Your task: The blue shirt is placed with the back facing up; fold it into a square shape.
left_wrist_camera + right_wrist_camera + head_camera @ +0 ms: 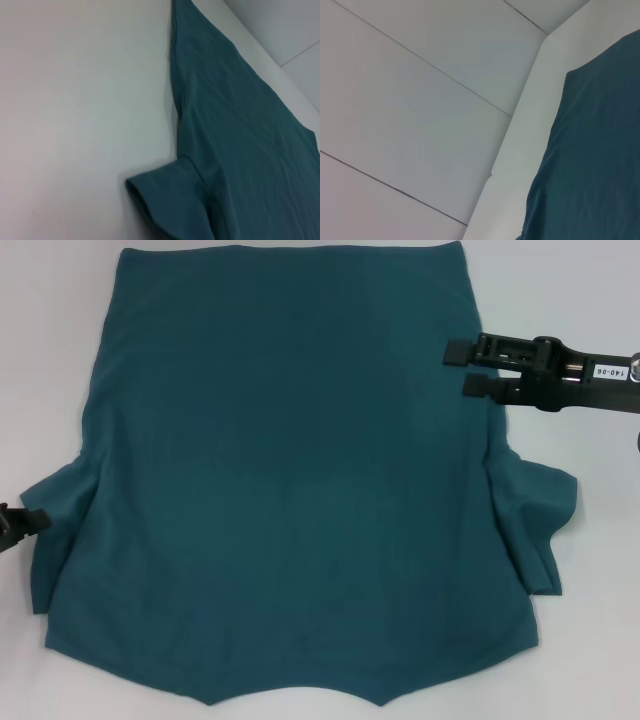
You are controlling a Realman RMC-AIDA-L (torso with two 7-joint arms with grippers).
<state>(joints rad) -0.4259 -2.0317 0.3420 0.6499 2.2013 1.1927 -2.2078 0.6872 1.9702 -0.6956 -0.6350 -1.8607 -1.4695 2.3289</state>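
The blue shirt (290,480) lies flat on the table (75,100). My right gripper (462,370) hovers with fingers parted over its right edge. My left gripper (30,522) sits at the left sleeve; its state I cannot tell.

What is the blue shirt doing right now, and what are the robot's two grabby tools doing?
blue shirt: spread flat on the table, plain side up, not folded yet, both sleeves sticking out.
right tool: open, over the shirt's right edge, holding nothing.
left tool: at the left sleeve, mostly out of view.
table: white, holding the shirt.
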